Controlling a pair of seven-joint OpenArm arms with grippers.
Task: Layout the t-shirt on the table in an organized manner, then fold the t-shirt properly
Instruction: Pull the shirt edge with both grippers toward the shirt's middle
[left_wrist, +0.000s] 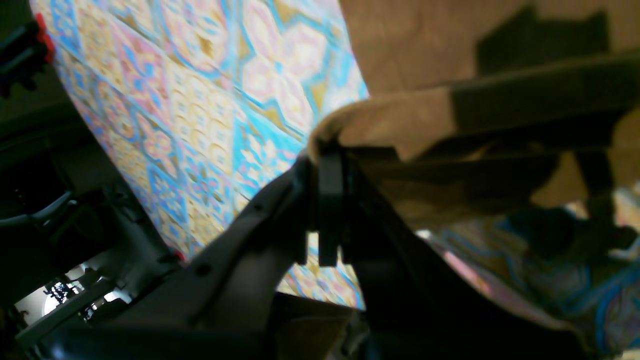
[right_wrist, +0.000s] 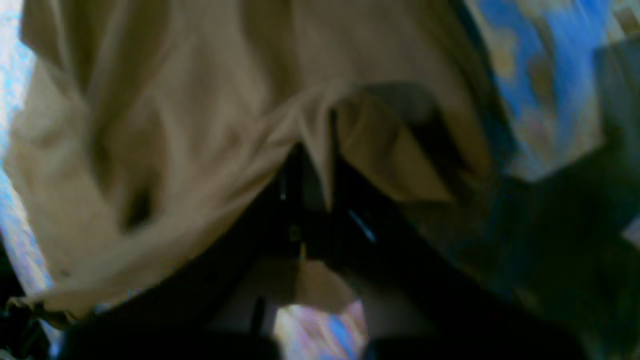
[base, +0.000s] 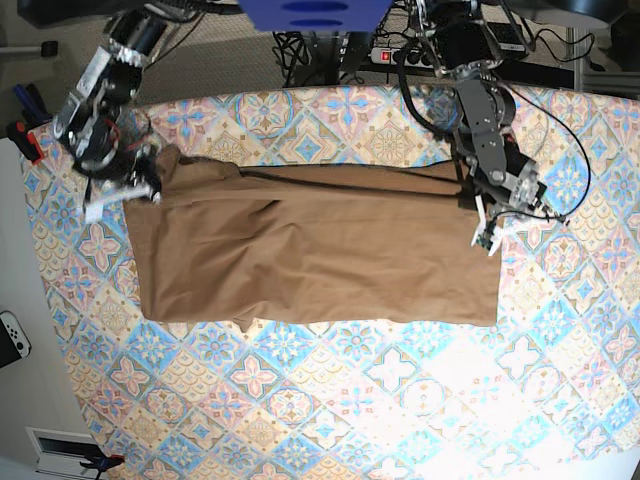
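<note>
t-shirt (base: 315, 250) spread flat, base | pinched in left pincer (left_wrist: 327, 165), wrist

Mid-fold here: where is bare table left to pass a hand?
Widest bare table lies on the near side of the t-shirt. A narrower strip runs behind its far edge. Crowded at both far corners, where the right pincer and left pincer grip cloth.

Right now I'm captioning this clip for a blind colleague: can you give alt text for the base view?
A tan t-shirt lies spread across a patterned table, stretched between two robot arms. The right gripper pinches its top left corner and the left gripper pinches its right edge.
</note>
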